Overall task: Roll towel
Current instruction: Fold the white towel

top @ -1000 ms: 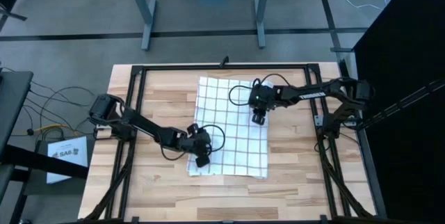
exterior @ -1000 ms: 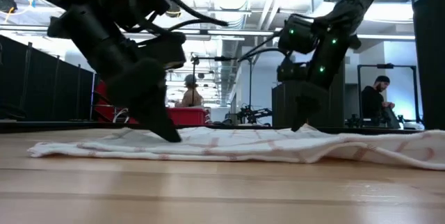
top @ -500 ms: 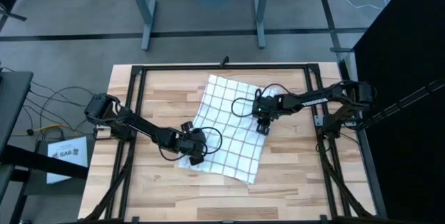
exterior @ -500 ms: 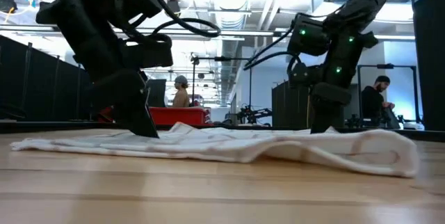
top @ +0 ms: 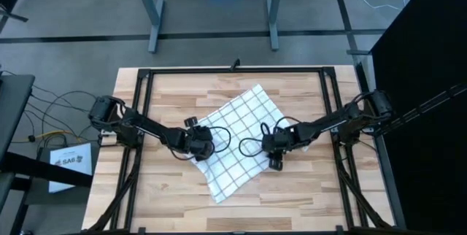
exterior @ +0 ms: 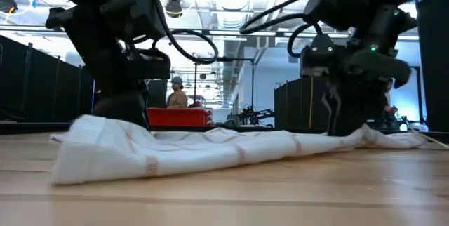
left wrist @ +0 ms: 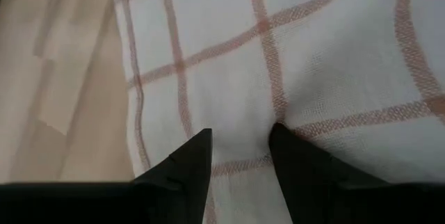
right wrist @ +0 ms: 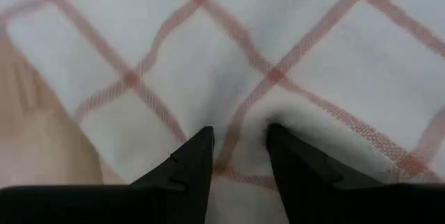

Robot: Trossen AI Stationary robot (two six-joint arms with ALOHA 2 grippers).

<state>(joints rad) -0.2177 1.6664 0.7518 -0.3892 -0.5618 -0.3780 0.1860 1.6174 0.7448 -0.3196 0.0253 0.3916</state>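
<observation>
Woven cloth with thin reddish-brown grid lines, the towel point(top: 235, 141) lies as a diamond at mid-table on the pale wood table point(top: 306, 191), its near corner bunched into a soft fold. The left gripper point(top: 202, 149) is at its left edge, fingers point(left wrist: 188, 165) part open on the cloth; the right gripper point(top: 275, 161) is likewise at the right edge. Half a second ago the towel lay less rotated, and the right gripper was farther back.

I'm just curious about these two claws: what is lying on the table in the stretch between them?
Only the towel, seen from the high view: it spans diagonally between the left gripper and the right gripper, each on an edge.
</observation>
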